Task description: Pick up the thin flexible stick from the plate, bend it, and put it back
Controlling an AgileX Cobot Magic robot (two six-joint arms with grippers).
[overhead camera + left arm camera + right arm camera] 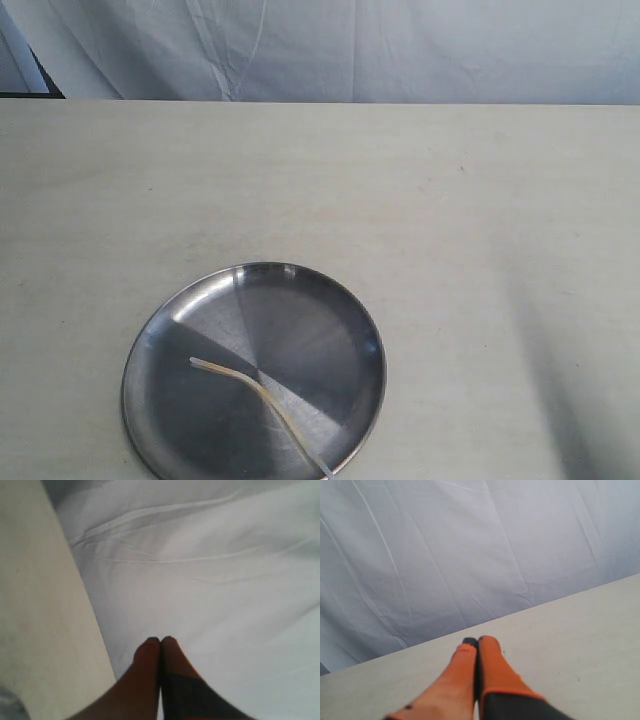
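The round silver plate [300, 310] lies on the pale table near the front edge of the exterior view, cut off at the bottom. On it rests the thin cream-yellow stick [255, 390], bent in a gentle kink, one end near the plate's left middle, the other at its lower right rim. Neither gripper appears in the exterior view. My left gripper [160, 640] is shut with nothing in it, pointing at white cloth beside the table edge. The right gripper [477, 640], orange-fingered, is also shut and empty, above bare tabletop.
The pale cream table [420, 200] stretches back to a white cloth backdrop [400, 50]. A soft shadow band [560, 380] falls across the table's right side. A sliver of something grey shows at a corner of the left wrist view [10, 705].
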